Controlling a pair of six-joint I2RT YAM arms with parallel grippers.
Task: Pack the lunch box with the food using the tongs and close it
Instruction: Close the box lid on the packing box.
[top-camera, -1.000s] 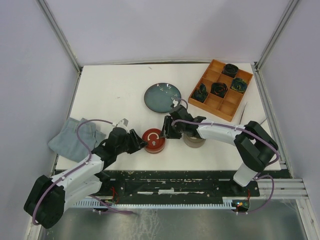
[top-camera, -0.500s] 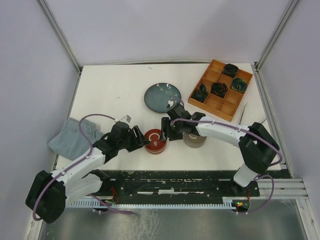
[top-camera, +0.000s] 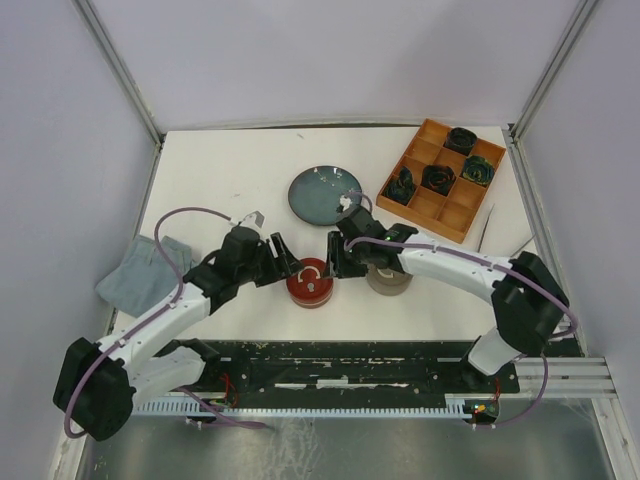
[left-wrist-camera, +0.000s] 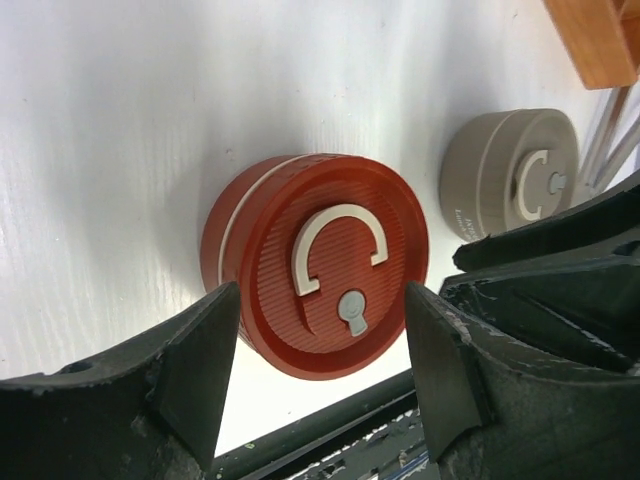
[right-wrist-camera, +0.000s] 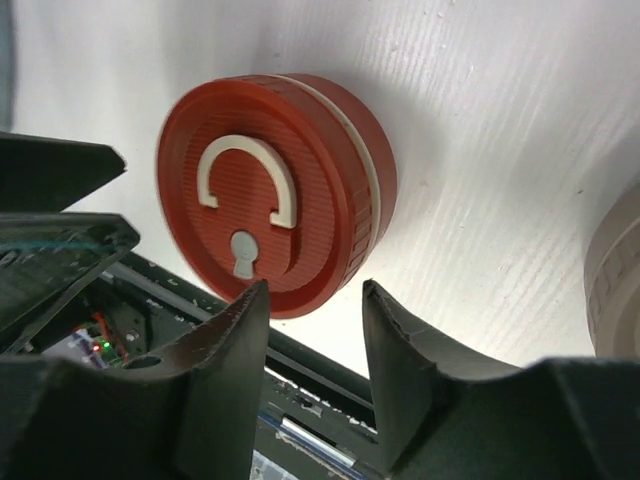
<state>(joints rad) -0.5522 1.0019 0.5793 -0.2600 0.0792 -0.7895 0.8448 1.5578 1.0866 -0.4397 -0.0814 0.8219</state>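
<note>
Red lunch box (top-camera: 308, 283) sits on the white table (top-camera: 220, 180) near the front edge, between the two arms. It is round, lid on, with a pale band under the lid and a white C-shaped handle on top with a small grey knob beside it.

Left gripper (top-camera: 283, 262) is just left of the box, raised above lid level, pointing down at a slant toward it. In the left wrist view the left gripper (left-wrist-camera: 322, 295) has its jaws spread wide with the red lunch box (left-wrist-camera: 318, 275) seen between the two fingers (left-wrist-camera: 200, 350); nothing is clamped and no clear contact with the box wall shows.

Right gripper (top-camera: 332, 262) is just right of the box, facing the other arm. In the right wrist view the right gripper (right-wrist-camera: 315, 290) has its jaws partly apart, much narrower than the box, tips close to the lower rim of the red lunch box (right-wrist-camera: 270, 190); it holds nothing, and whether it touches the rim cannot be told.

Beige container (top-camera: 387, 279), also lidded, stands just right of the red one, partly under the right arm. Tongs (top-camera: 486, 231) lie on the table beside the near right edge of the orange tray (top-camera: 425, 205), well apart from both grippers. Dark rosettes (top-camera: 438, 178) sit in several tray compartments. Blue-green plate (top-camera: 325, 195) is behind the box, toward the middle of the table. Grey-blue cloth (top-camera: 140, 275) lies at the left edge
</note>
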